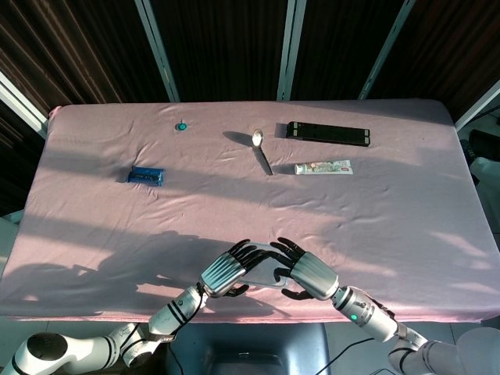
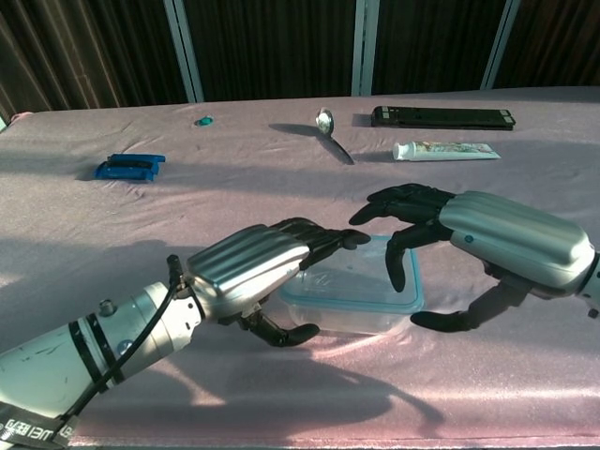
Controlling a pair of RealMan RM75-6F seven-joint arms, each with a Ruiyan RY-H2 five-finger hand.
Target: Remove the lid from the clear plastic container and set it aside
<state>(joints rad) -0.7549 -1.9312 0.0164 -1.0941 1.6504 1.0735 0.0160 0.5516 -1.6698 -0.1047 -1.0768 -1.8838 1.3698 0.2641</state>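
Observation:
The clear plastic container [image 2: 349, 298] with its pale blue-rimmed lid [image 2: 361, 281] sits near the table's front edge, between both hands. My left hand [image 2: 255, 272] grips its left end, with fingers laid over the lid and the thumb curled against the near wall. My right hand [image 2: 487, 242] arches over the right end with its fingertips [image 2: 397, 274] pointing down at the lid's right rim and the thumb low beside the container; I cannot tell if they touch. From the head view the container [image 1: 262, 272] is mostly hidden between the left hand [image 1: 225, 271] and right hand [image 1: 312, 275].
Far back lie a spoon [image 1: 261, 148], a long black bar [image 1: 327, 133], a toothpaste tube [image 1: 323, 167], a blue object [image 1: 146, 174] and a small teal item [image 1: 182, 126]. The pink-clothed table's front edge [image 1: 258, 316] runs just on my side of the hands.

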